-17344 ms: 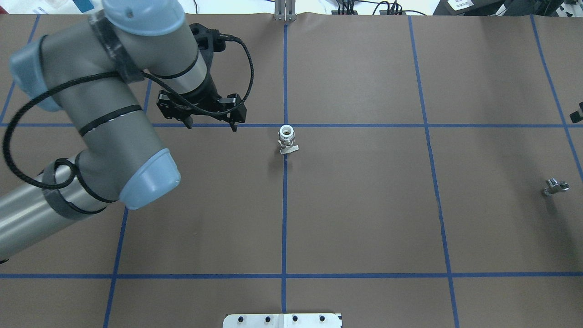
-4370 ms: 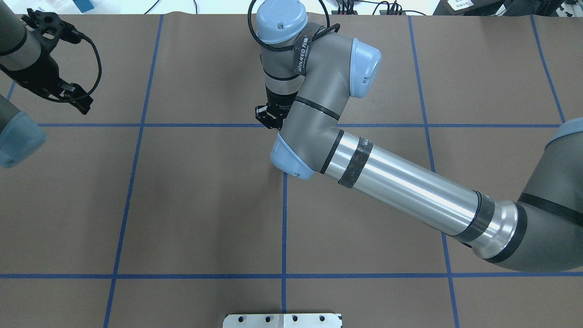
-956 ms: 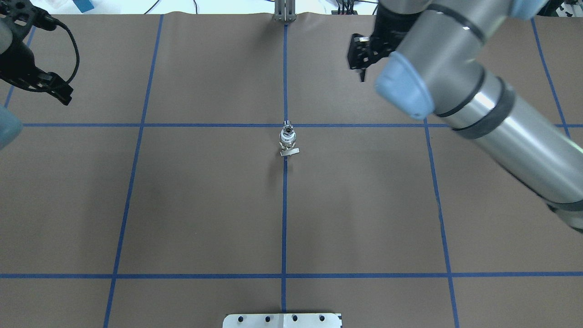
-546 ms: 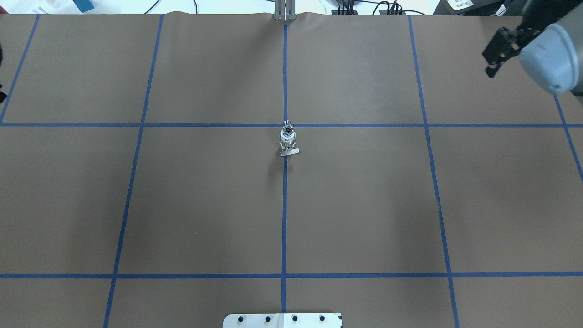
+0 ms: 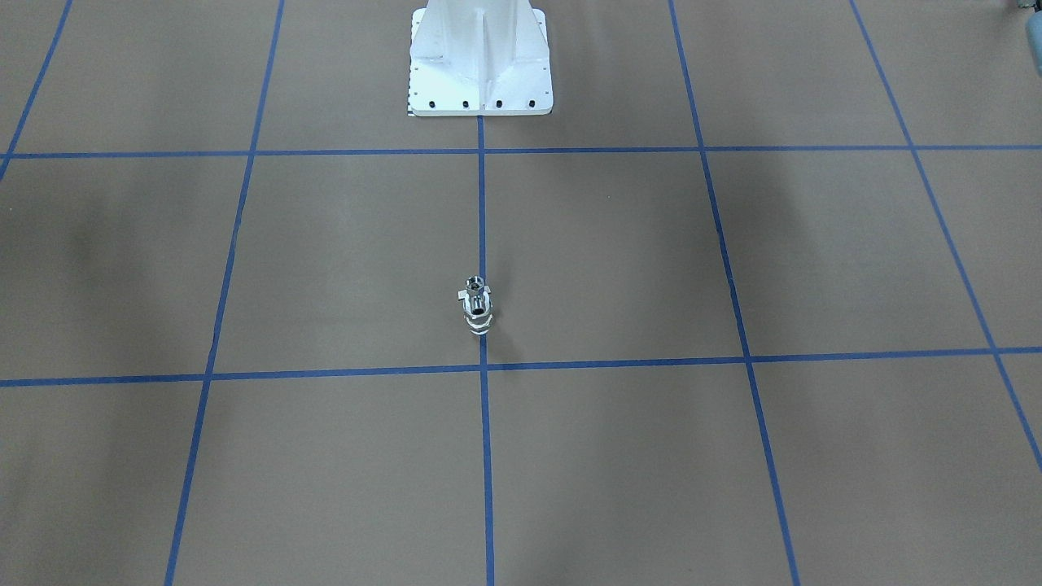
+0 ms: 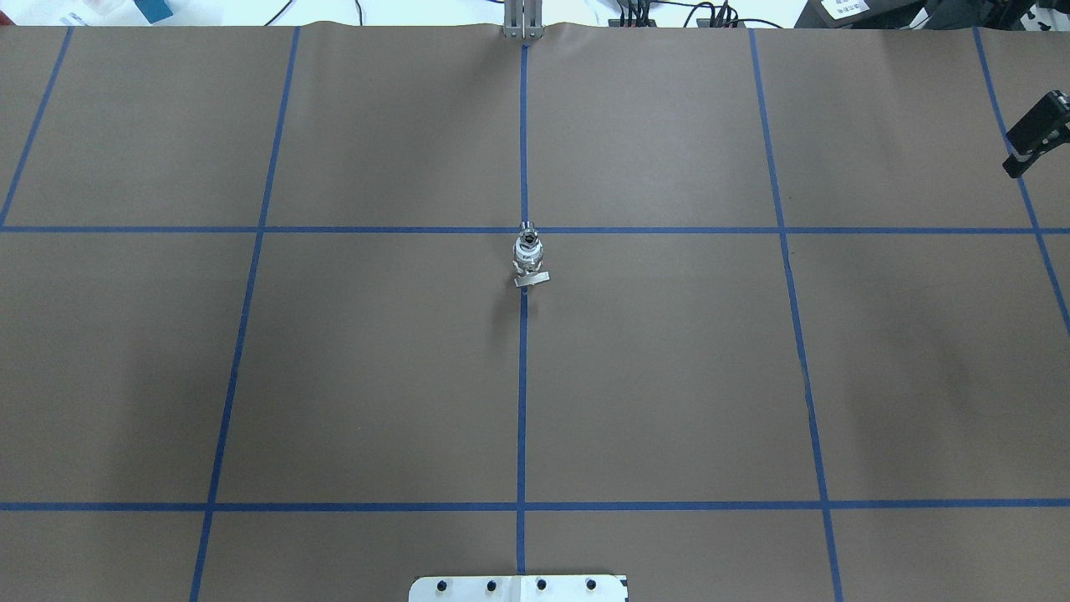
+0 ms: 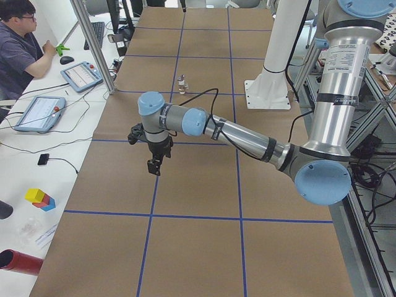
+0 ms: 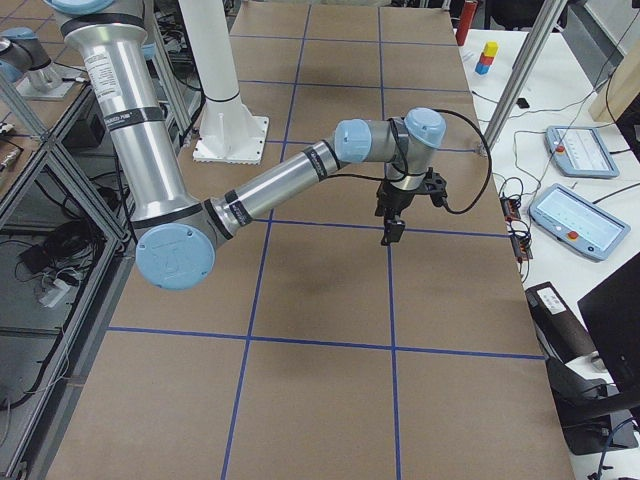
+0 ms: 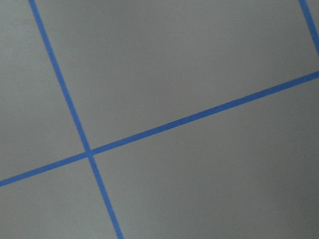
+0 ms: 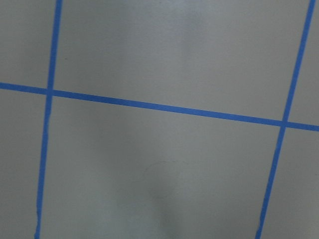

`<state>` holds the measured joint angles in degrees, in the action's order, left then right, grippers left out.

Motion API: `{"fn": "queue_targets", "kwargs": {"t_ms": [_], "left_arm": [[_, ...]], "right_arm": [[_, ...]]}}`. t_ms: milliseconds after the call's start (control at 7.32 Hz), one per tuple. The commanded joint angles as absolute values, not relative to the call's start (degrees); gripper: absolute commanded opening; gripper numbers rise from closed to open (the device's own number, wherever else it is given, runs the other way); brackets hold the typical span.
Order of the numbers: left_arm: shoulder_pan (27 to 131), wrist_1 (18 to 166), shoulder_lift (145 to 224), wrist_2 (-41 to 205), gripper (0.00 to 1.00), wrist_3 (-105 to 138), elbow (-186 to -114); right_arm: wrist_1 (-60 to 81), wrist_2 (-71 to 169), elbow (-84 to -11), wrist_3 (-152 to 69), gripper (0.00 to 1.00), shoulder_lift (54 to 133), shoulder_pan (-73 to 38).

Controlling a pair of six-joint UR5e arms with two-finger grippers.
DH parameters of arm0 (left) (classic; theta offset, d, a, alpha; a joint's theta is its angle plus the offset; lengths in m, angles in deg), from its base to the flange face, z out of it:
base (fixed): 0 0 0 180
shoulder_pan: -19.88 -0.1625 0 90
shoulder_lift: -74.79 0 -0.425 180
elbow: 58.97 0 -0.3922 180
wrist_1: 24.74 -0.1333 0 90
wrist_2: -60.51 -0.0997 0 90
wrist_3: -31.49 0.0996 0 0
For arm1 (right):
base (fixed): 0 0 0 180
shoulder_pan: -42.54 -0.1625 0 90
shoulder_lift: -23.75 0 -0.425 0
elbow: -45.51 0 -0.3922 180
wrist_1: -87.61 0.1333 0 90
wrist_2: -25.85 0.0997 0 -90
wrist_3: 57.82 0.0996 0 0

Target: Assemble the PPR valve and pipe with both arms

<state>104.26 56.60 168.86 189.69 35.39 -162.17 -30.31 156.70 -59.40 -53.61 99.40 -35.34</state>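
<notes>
**Valve and fitting stacked on the centre cross, both arms standing off**

Dead centre of the brown-paper desk (image 6: 669, 376), right where two blue tape lines (image 6: 251, 230) cross, the stubby white plastic PPR valve (image 5: 479, 323) stands on end. The small shiny chrome pipe fitting (image 5: 474, 293) is seated on top of it. Upright makes sense: the valve's open end faces up so the pipe can go in from above, and the crossing gives both arms a shared mark. By my read the join is made and the task is at or near its finish. How firmly the pipe sits, though, cannot be told at this size.

Out wide now. The left claw (image 7: 153, 168) hangs over bare paper toward its own end of the desk, well apart from the stack. The right claw (image 8: 386, 236) does the same at the opposite end. Neither carries anything I can see, and both have their fingers wide apart.

The overhead view looks down the pipe's dark bore and shows the valve's flat lever tab (image 6: 532, 279) pointing toward the robot. The front-facing view gives the layering instead, white below and chrome above. Overhead catches only a black sliver of the right claw at its edge and nothing of the left, while the side views show the whole arms. Both wrist cameras see only paper and tape.
</notes>
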Motion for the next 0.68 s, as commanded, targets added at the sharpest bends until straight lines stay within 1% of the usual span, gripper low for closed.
{"fn": "queue_targets", "kwargs": {"t_ms": [0,137,273,410,546], "left_arm": [[104.9,56.7,167.6,189.7,1.0,35.4,-160.6],[104.8,56.8,167.7,189.7,1.0,35.6,-159.6],[104.9,56.9,166.7,189.6,1.0,35.7,-158.5],[104.8,58.1,166.6,189.6,1.0,35.6,-157.2],[104.9,59.4,165.9,189.7,1.0,35.3,-157.2]], "right_arm": [[-21.1,158.2,-54.9,-56.3,0.99,108.1,-42.1],[-15.4,159.4,-53.5,-59.0,0.99,112.0,-43.3],[-13.1,161.2,-48.8,-59.2,0.99,112.2,-45.0],[-10.2,162.7,-45.8,-59.2,0.99,112.6,-45.6],[-6.5,162.7,-44.8,-59.2,0.99,114.4,-45.7]]}}
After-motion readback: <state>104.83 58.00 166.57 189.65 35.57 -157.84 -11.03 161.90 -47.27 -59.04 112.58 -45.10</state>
